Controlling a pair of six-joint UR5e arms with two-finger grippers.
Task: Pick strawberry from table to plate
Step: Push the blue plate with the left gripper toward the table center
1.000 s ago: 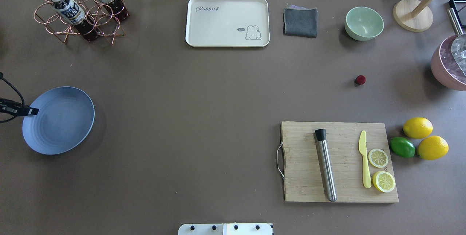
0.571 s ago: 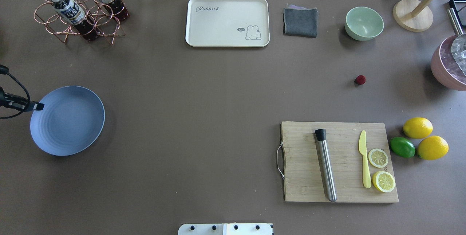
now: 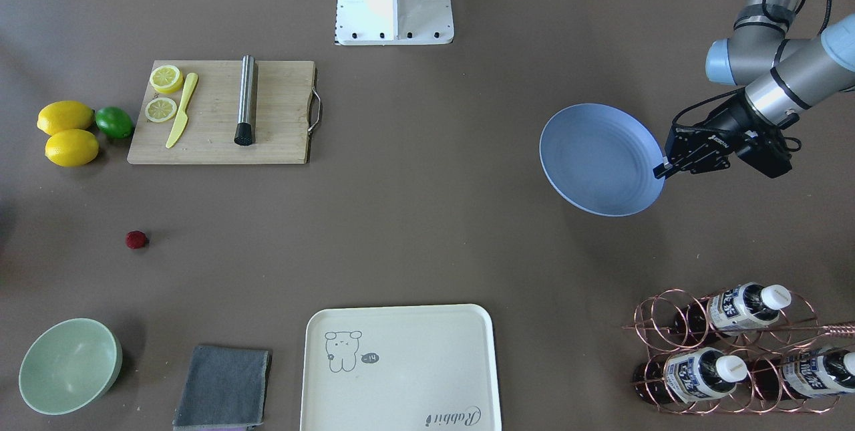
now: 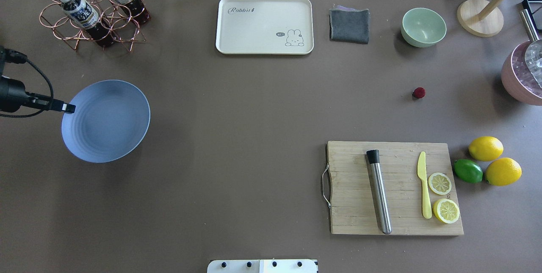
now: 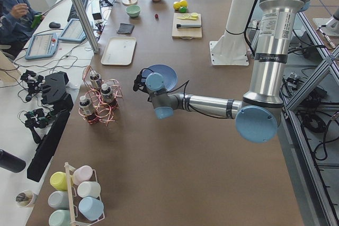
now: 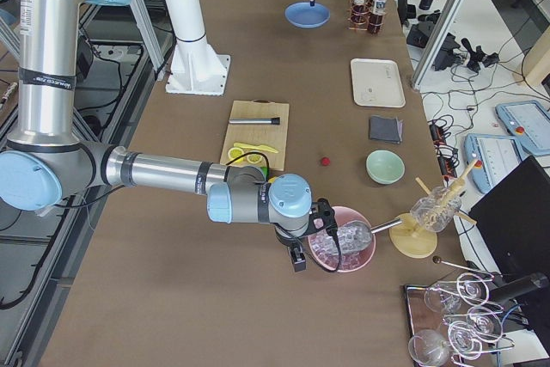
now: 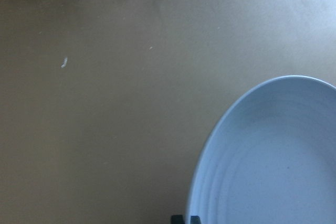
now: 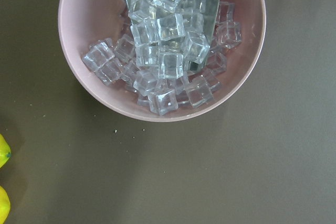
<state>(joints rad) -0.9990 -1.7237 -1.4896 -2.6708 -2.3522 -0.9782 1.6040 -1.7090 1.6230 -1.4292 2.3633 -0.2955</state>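
The strawberry (image 4: 418,92), a tiny dark-red berry, lies alone on the brown table (image 4: 254,137) at the right, between the green bowl and the cutting board; it also shows in the front view (image 3: 136,239). Far to the left, my left gripper (image 4: 67,107) is shut on the left rim of the pale blue plate (image 4: 106,120), holding it just off the table. The left wrist view shows the plate (image 7: 273,156) filling the lower right corner. My right gripper (image 6: 296,259) hovers beside the pink ice bowl; it is open.
A cutting board (image 4: 394,188) carries a steel muddler, a yellow knife and lemon slices; two lemons and a lime (image 4: 468,170) sit right of it. At the far edge stand a cream tray (image 4: 264,25), a grey cloth (image 4: 349,24), a green bowl (image 4: 423,26) and a bottle rack (image 4: 91,10). A pink bowl of ice (image 8: 163,40) is at the right edge.
My left gripper has carried the plate rightward and a little farther from the robot. The strawberry and the other things have not moved.
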